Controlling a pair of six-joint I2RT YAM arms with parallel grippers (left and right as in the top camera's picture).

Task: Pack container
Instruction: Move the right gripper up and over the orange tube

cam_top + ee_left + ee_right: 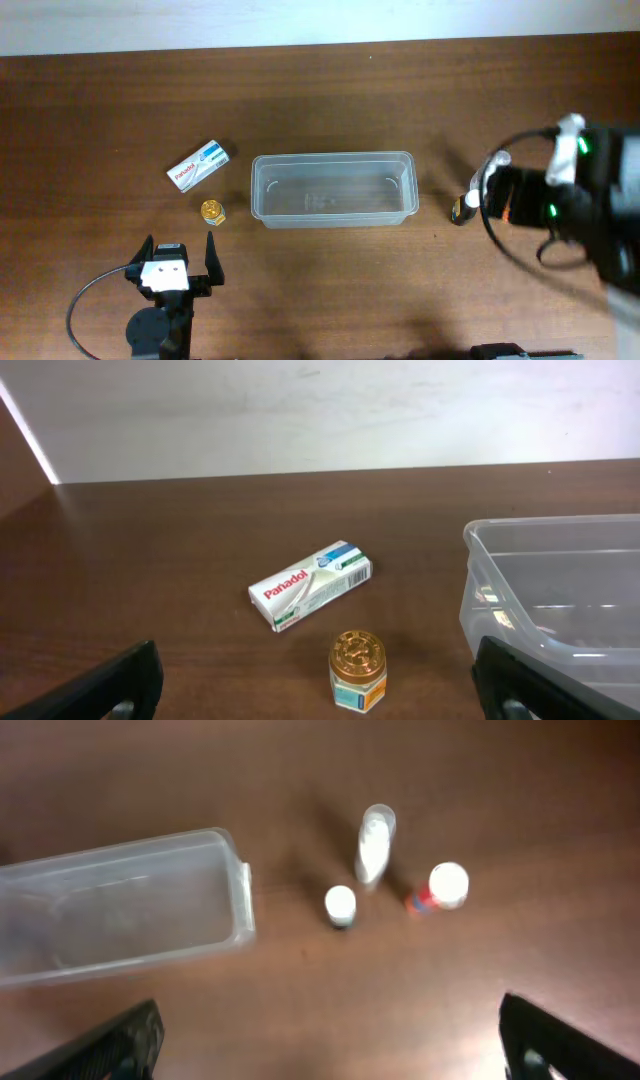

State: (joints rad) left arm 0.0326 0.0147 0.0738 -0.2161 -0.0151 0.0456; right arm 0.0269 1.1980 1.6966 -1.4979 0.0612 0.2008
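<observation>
The clear plastic container (333, 188) lies empty in the middle of the table; it also shows in the left wrist view (560, 600) and the right wrist view (120, 905). A white Panadol box (200, 165) (310, 585) and a small gold-lidded jar (212, 211) (357, 672) stand left of it. My left gripper (180, 262) (316, 706) is open and empty, just in front of the jar. My right gripper (520, 195) (330, 1045) is open and empty, raised above the table right of the container.
Right of the container stand a white-capped small bottle (340, 905), a clear tube (375, 845) and a red-and-white bottle (440, 888). In the overhead view a small dark bottle (462, 208) and the clear tube show beside the right arm. A pale wall borders the table's far edge.
</observation>
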